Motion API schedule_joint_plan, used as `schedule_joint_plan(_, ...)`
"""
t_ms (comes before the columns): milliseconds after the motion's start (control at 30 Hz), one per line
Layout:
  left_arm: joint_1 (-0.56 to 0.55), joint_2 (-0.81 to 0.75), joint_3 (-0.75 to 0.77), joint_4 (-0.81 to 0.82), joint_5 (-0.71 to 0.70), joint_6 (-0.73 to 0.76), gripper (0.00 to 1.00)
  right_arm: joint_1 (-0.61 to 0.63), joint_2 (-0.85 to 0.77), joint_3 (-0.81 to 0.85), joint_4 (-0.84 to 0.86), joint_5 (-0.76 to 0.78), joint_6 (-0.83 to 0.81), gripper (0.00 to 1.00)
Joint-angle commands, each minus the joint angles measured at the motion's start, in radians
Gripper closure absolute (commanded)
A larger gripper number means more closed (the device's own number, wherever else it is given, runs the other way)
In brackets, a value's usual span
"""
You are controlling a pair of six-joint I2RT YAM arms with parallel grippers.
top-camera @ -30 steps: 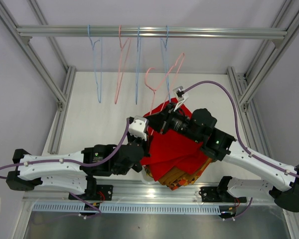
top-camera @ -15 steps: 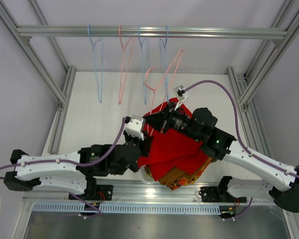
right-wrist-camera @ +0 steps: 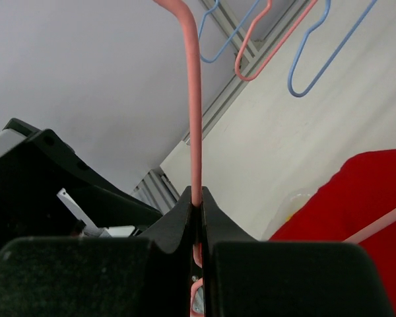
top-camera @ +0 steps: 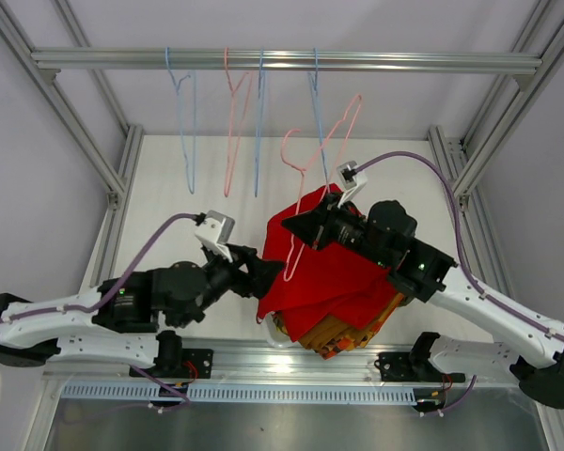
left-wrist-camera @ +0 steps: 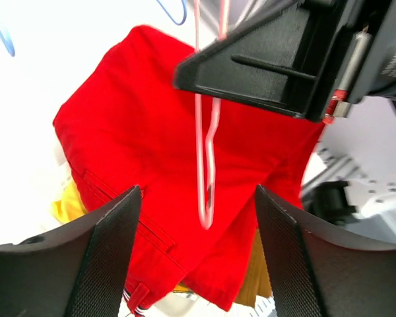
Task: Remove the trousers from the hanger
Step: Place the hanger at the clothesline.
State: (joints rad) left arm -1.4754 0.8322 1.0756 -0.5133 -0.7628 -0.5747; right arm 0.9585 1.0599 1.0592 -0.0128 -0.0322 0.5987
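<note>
The red trousers [top-camera: 324, 277] lie spread on top of the stacked other pairs [top-camera: 348, 334] (orange and brown edges show at the near side), directly beneath the right gripper [top-camera: 299, 228] and just beyond the left gripper [left-wrist-camera: 198, 191]. The right gripper is pinched tight on the pink hanger [right-wrist-camera: 193, 99], whose wire rises above it. The left gripper gapes wide, holding nothing, with the hanger's lower loop between its fingertips and the red cloth.

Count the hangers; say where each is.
5. On the rail, left to right: blue hanger, pink hanger, middle blue hanger, right blue hanger. The fifth hanger, pink, is clamped in the right gripper over the red trousers.
</note>
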Motion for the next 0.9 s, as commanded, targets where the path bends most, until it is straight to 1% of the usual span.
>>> schedule_joint_plan(0,-0.003,-0.086,0.032,-0.008,0.063,0.032,0.25,-0.027,-0.066,0.076,-0.078,-0.001,-0.046,1.0)
schedule_joint_plan(67,-0.003,-0.111,0.04,-0.025,0.045,0.068,0.23,-0.038,-0.08,0.102,-0.145,-0.029,-0.063,1.0)
schedule_joint_plan(200,-0.003,-0.146,0.056,-0.106,-0.023,0.088,0.22,-0.079,-0.116,0.162,-0.252,-0.093,-0.088,1.0)
schedule_joint_plan(300,-0.003,-0.177,0.044,-0.12,-0.036,0.096,0.21,-0.162,-0.123,0.2,-0.351,-0.147,-0.1,1.0)
schedule_joint_plan(333,-0.003,-0.191,0.043,-0.123,-0.038,0.099,0.21,-0.217,-0.126,0.208,-0.384,-0.187,-0.106,1.0)
schedule_joint_plan(433,-0.003,-0.205,0.033,-0.148,-0.047,0.099,0.21,-0.309,-0.12,0.24,-0.43,-0.268,-0.126,1.0)
schedule_joint_plan(467,-0.003,-0.206,0.037,-0.165,-0.059,0.092,0.21,-0.367,-0.109,0.254,-0.481,-0.291,-0.155,1.0)
schedule_joint_plan(500,-0.003,-0.203,0.04,-0.188,-0.072,0.079,0.21,-0.397,-0.1,0.269,-0.515,-0.293,-0.175,1.0)
schedule_joint_plan(533,-0.003,-0.202,0.043,-0.23,-0.087,0.067,0.21,-0.426,-0.088,0.309,-0.585,-0.298,-0.198,1.0)
schedule_joint_plan(567,-0.003,-0.197,0.055,-0.25,-0.098,0.052,0.21,-0.473,-0.075,0.332,-0.623,-0.291,-0.221,1.0)
schedule_joint_plan(667,-0.003,-0.194,0.067,-0.292,-0.13,0.042,0.21,-0.546,-0.012,0.409,-0.751,-0.293,-0.296,1.0)
schedule_joint_plan(700,-0.003,-0.197,0.066,-0.294,-0.133,0.045,0.2,-0.591,0.011,0.423,-0.772,-0.31,-0.307,1.0)
schedule_joint_plan(767,-0.003,-0.202,0.067,-0.295,-0.144,0.053,0.2,-0.641,0.025,0.43,-0.796,-0.351,-0.307,1.0)
schedule_joint_plan(800,-0.003,-0.206,0.067,-0.294,-0.148,0.055,0.2,-0.688,0.032,0.424,-0.791,-0.415,-0.3,1.0)
schedule_joint_plan(867,-0.003,-0.209,0.06,-0.295,-0.156,0.052,0.2,-0.739,0.035,0.4,-0.751,-0.509,-0.26,1.0)
